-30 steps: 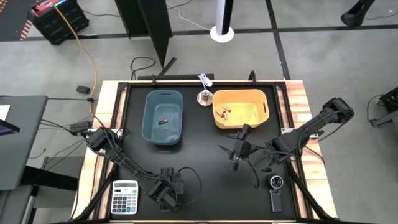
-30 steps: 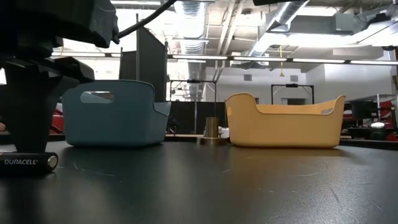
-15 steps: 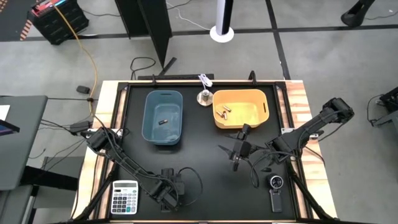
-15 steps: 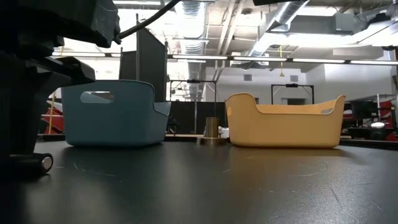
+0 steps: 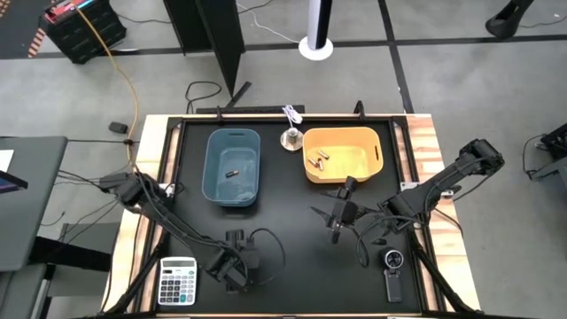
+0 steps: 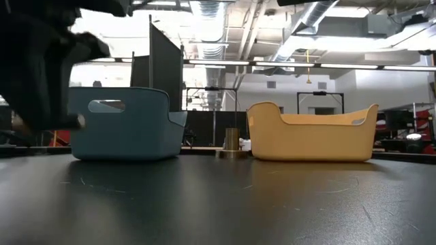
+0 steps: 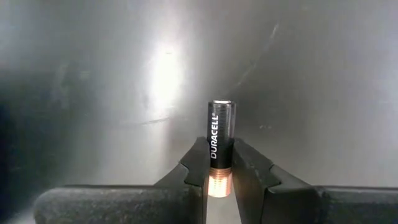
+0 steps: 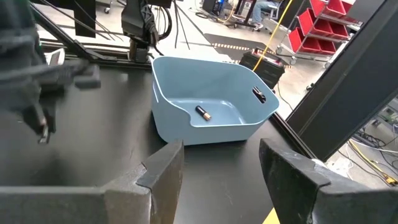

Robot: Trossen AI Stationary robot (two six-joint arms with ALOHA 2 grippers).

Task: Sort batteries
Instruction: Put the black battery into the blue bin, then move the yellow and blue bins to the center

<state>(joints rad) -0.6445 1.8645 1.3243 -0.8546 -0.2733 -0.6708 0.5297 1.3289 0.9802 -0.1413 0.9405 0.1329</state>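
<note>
My left gripper is near the table's front edge, left of centre, shut on a black battery with a copper-coloured end. Another battery lies on the floor of the blue bin. A few more lie in the yellow bin. My right gripper hovers in front of the yellow bin, fingers wide open with nothing between them, facing the blue bin. My left gripper pinches the battery between its two fingers, one on each side of the round body, at the copper-coloured end and the lower black part. The black capped end shows past the fingertips. The battery is lifted clear of the table.
A calculator lies at the front left, beside my left gripper. A black handheld device with a round dial lies at the front right. A small metal bell with a white cord stands between the two bins.
My left gripper has shut on the battery that lay on the table between its open fingers, then risen with it. The battery is now lifted clear of the table. My right gripper has kept still.
</note>
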